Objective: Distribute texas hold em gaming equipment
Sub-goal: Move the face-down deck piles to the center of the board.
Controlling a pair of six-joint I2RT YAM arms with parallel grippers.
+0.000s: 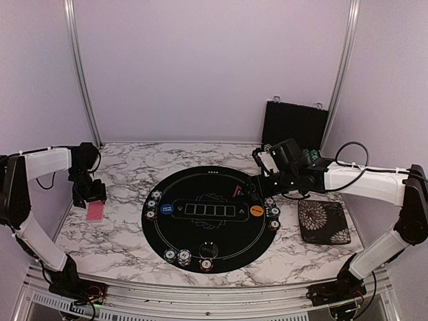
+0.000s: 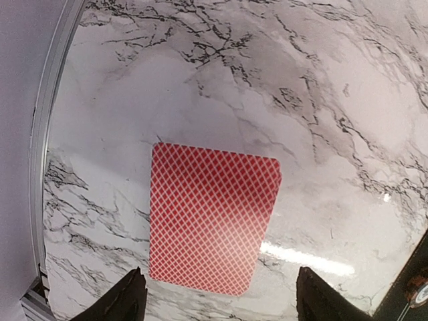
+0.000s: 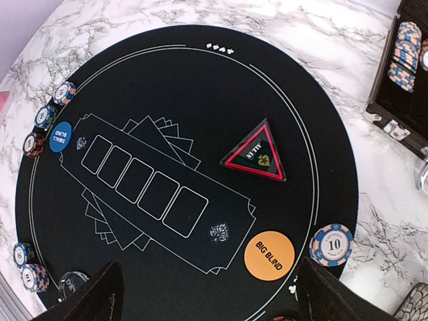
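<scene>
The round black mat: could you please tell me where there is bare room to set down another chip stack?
Its far arc behind the five card outlines is bare. Chips crowd the left, right and near rims.

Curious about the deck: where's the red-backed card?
In the top view, the red-backed card lies on the marble table, left of the round black mat, beneath the left gripper.
</scene>
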